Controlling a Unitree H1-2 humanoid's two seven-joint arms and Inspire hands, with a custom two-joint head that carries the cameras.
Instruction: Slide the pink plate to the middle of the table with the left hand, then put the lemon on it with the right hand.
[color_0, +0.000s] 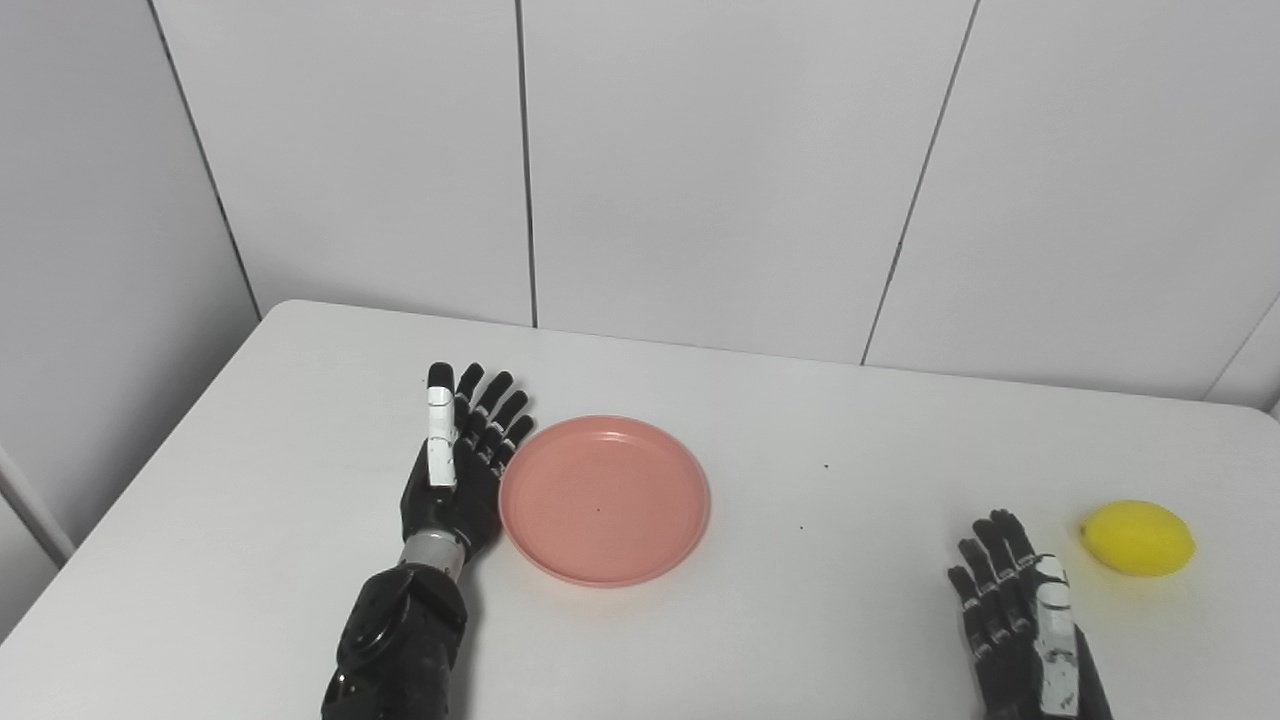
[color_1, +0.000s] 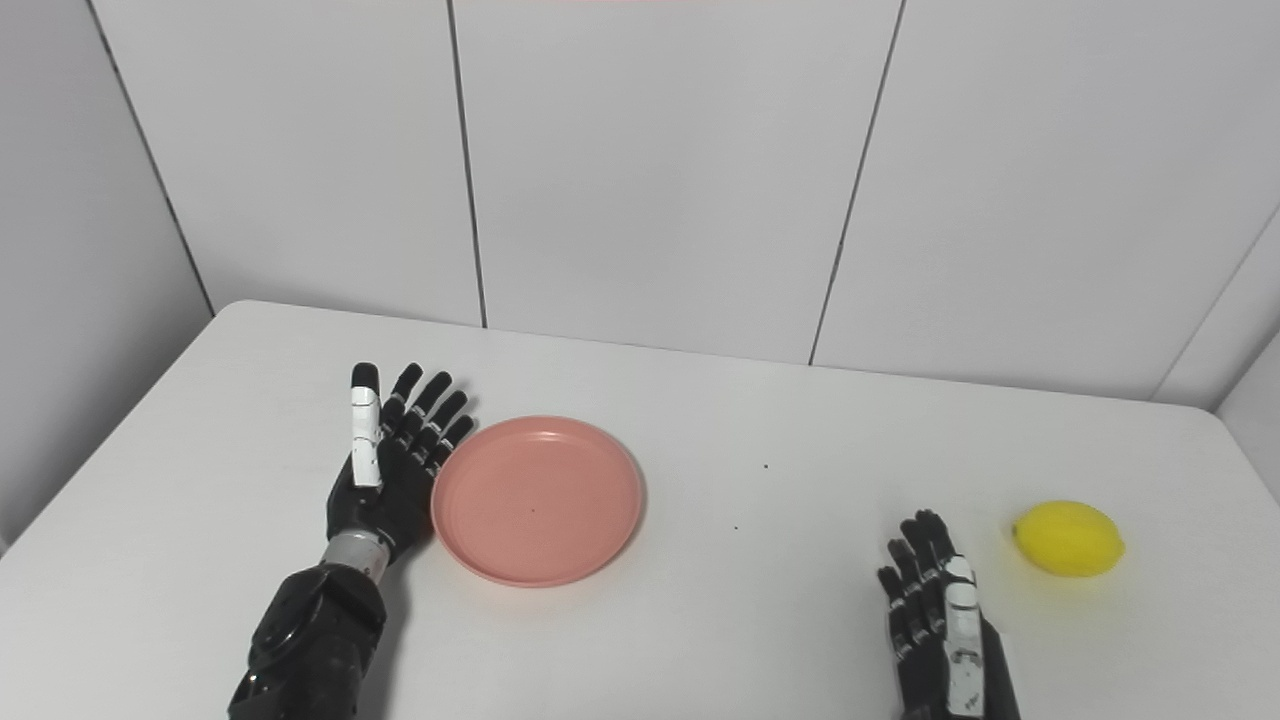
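Observation:
A pink plate (color_0: 604, 497) lies flat on the white table (color_0: 800, 430), left of the middle. My left hand (color_0: 462, 455) stands on edge against the plate's left rim, fingers straight and apart, palm facing the plate, holding nothing. A yellow lemon (color_0: 1138, 537) rests near the right edge of the table. Low at the front right, my right hand (color_0: 1020, 620) is open, fingers stretched out, a short way left of the lemon and not touching it.
White wall panels (color_0: 700, 170) rise behind the table's far edge. The table's rounded corners show at back left and back right. A few small dark specks (color_0: 826, 467) dot the surface right of the plate.

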